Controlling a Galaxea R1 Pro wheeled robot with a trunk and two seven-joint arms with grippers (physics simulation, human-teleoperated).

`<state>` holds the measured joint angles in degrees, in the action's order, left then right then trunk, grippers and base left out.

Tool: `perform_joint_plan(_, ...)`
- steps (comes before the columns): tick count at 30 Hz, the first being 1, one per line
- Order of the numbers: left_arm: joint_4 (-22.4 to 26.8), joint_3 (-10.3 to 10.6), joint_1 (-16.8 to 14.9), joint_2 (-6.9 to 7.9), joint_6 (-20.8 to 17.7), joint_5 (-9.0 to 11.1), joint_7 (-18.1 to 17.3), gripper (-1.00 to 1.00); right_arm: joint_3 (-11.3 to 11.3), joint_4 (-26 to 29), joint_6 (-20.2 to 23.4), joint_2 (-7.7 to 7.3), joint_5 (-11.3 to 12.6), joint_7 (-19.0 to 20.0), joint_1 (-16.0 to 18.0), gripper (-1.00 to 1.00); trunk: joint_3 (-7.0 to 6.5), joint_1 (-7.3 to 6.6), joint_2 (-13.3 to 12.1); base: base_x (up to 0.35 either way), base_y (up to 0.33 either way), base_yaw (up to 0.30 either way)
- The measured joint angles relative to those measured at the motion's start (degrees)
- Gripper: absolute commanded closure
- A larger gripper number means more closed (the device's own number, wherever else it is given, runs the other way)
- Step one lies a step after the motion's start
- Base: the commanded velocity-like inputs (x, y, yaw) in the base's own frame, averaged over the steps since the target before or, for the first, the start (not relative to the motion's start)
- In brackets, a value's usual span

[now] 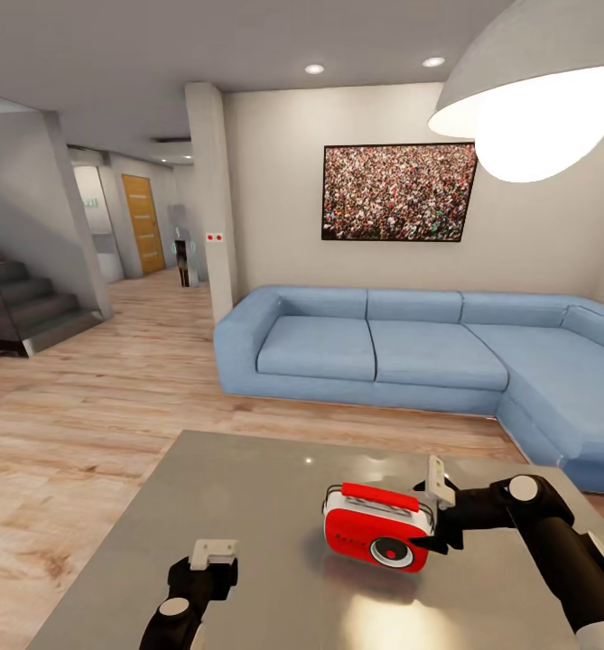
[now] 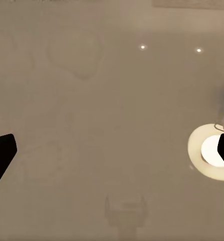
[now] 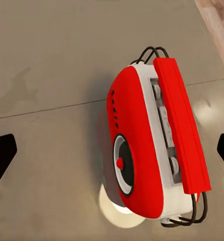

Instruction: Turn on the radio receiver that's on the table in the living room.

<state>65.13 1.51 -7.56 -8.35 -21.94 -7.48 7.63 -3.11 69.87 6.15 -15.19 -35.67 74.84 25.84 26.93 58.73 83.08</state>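
Red and rimmed in white, the radio receiver (image 1: 378,526) stands upright on the glossy grey table (image 1: 247,506), and your right gripper (image 1: 440,513) is the one to use: it sits just beside the radio's end, at handle height. In the right wrist view the radio (image 3: 152,145) lies straight ahead of the pincer, between the lines of the two spread fingertips (image 3: 1,155), with neither tip touching it. Its long axis runs between the fingers rather than from one to the other, so as things stand the jaws would straddle the radio's thin depth, not its length. The red handle (image 3: 182,125) and the row of silver keys beside it face the wrist camera; the round dial (image 3: 123,164) faces off to one side.

Your left gripper (image 1: 213,558) hangs well apart from the radio, over bare tabletop, its fingers (image 2: 1,153) also spread wide with nothing between them.

What you cannot read: which key or knob is the power control. The keys on top are small and blurred, and the markings on the face are too fine to make out. From the head camera the right fingers partly cover the radio's near end, so you cannot tell whether one is already brushing the rim. Bright lamp reflections on the table muddy the edges below the radio.
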Motion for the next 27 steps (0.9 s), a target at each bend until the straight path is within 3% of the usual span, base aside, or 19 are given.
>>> perform_joint_plan(8,0.0,-0.02,0.0,0.0,-0.03,-0.07,0.02,-1.0,-0.13,0.0,0.0,-0.26,-0.01,0.04,0.0,-1.0,0.0,0.0,0.0,0.23,0.0,0.0)
perform_joint_plan(18,0.0,0.01,0.0,0.0,-0.03,0.0,0.02,-1.0,-0.36,0.0,0.0,-0.33,0.03,0.05,0.0,-1.0,0.0,0.0,0.0,0.035,0.0,0.0)
perform_joint_plan(24,0.0,-0.01,0.0,0.0,-0.03,0.01,0.02,-1.0,-5.2,0.0,-0.04,-0.44,-0.03,0.05,0.0,-1.0,0.0,0.0,0.0,0.0,0.0,0.0)
perform_joint_plan(27,-0.01,-0.02,0.0,0.0,-0.03,0.01,0.02,-1.0,-6.11,0.0,-0.07,-0.42,-0.28,0.05,0.0,-1.0,0.0,0.0,0.0,0.0,0.0,0.0)
